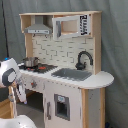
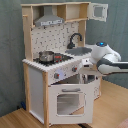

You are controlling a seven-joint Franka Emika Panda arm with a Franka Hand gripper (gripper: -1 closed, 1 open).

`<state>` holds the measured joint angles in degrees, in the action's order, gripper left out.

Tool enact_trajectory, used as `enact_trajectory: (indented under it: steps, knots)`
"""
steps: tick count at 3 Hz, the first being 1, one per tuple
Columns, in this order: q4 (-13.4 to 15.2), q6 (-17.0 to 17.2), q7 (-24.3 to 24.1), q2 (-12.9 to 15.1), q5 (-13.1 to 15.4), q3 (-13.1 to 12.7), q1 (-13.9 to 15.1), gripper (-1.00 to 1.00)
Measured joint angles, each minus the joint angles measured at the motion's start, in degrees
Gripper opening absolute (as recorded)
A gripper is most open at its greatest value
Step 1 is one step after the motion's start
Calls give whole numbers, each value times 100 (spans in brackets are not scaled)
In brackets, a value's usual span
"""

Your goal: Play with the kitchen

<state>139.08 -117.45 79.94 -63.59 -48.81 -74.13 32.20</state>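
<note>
Only the second exterior view shows the kitchen [image 2: 60, 65] oven window; the end effector's state cannot be told.

the robot arm [image 1: 10, 75] is cut off by the first exterior view's left edge at nine o'clock and by the second exterior view's right edge at three o'clock, its fingers hidden, and the kitchen [image 2: 60, 75] knobs blur.
</note>
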Motion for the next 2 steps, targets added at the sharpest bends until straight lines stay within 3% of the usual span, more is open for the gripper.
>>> enact_trajectory:
  steps: [2]
  knots:
    - [-2, -252, 562, 0, -913, -462, 375, 100]
